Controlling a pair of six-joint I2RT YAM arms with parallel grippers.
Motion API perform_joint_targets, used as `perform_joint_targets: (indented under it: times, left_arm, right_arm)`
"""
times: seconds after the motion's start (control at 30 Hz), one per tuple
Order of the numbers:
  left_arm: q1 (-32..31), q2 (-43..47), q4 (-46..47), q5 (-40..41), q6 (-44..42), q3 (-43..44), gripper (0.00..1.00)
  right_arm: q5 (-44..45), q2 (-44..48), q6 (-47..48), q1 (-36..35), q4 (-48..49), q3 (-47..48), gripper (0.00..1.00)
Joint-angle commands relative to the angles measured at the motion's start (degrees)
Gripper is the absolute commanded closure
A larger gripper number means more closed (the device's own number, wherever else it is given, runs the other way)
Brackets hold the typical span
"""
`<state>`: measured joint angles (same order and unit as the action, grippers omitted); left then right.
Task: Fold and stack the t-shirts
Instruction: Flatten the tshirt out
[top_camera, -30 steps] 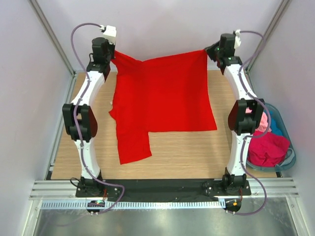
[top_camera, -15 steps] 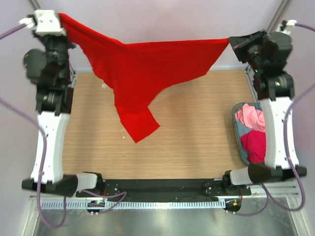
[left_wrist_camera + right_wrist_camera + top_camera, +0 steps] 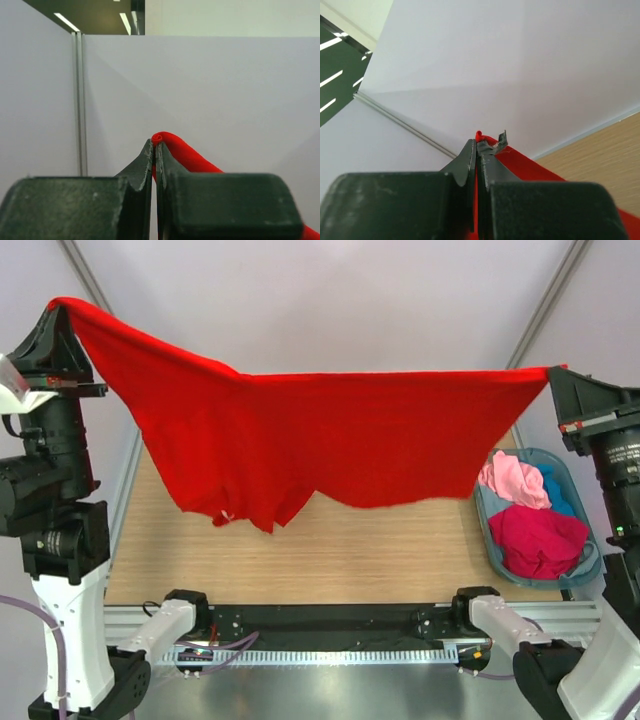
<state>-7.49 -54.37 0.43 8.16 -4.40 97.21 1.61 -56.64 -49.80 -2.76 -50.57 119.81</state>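
A bright red t-shirt [image 3: 330, 440] hangs stretched in the air between my two grippers, well above the wooden table [image 3: 400, 550]. My left gripper [image 3: 62, 306] is shut on its left top corner, high at the far left. My right gripper [image 3: 553, 371] is shut on its right top corner, high at the right. The shirt's lower edge hangs over the table, with a small white label [image 3: 226, 513] low on the left. In the left wrist view the red cloth [image 3: 180, 152] is pinched between the fingers. In the right wrist view red cloth [image 3: 530, 167] is pinched too.
A translucent blue-grey basket [image 3: 592, 570] stands at the table's right edge. It holds a pink t-shirt [image 3: 515, 480], a crimson t-shirt [image 3: 540, 538] and a teal-blue one [image 3: 558, 490]. Lilac walls close in the back and sides.
Both arms have risen and swung outward and toward the camera, lifting the red t-shirt fully off the table and stretching it wide between them.
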Motion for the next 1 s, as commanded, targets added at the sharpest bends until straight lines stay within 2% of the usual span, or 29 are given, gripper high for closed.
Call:
perform_joint_targets:
  times: [0.0, 0.17, 0.27, 0.33, 0.4, 0.5, 0.53, 0.73, 0.97]
  left_arm:
    - [0.2, -1.4, -0.2, -3.9, 4.0, 4.8, 1.0]
    - [0.2, -6.5, -4.2, -6.2, 1.6, 4.0, 1.0]
    - [0.3, -9.0, -2.8, -2.3, -1.4, -3.1, 1.0]
    - [0.3, -10.7, -2.0, -1.1, -3.1, -4.2, 1.0]
    - [0.3, -12.7, -1.0, -1.3, -3.2, -3.0, 1.0]
    - [0.2, -15.1, -1.0, -3.9, -2.5, 2.3, 1.0]
    - [0.2, -15.5, -1.0, -4.0, -1.8, 3.4, 1.0]
    - [0.2, -14.0, -1.4, -3.7, -0.3, 11.1, 1.0]
    - [0.2, -5.2, -4.1, -3.5, -2.8, 13.0, 1.0]
  right_arm:
    - [5.3, -1.7, -1.4, 0.4, -0.9, 0.3, 0.99]
    - [10.2, -3.3, -0.2, 0.3, 7.0, -8.4, 0.99]
    - [11.6, -10.0, 1.0, 0.3, 11.9, -11.3, 0.99]
    - [11.4, -15.6, 2.3, 0.3, 17.3, -11.8, 0.99]
    - [5.4, -19.4, 3.9, 0.2, 22.9, -9.1, 0.99]
    - [1.5, -26.2, 7.2, -0.1, 21.8, 5.3, 0.99]
    - [1.8, -26.8, 7.3, -0.1, 22.0, 6.3, 0.99]
    - [3.0, -21.5, 4.2, 0.0, 18.5, 8.9, 0.99]
    - [5.7, -6.4, 4.7, -0.1, 6.6, 3.9, 0.99]
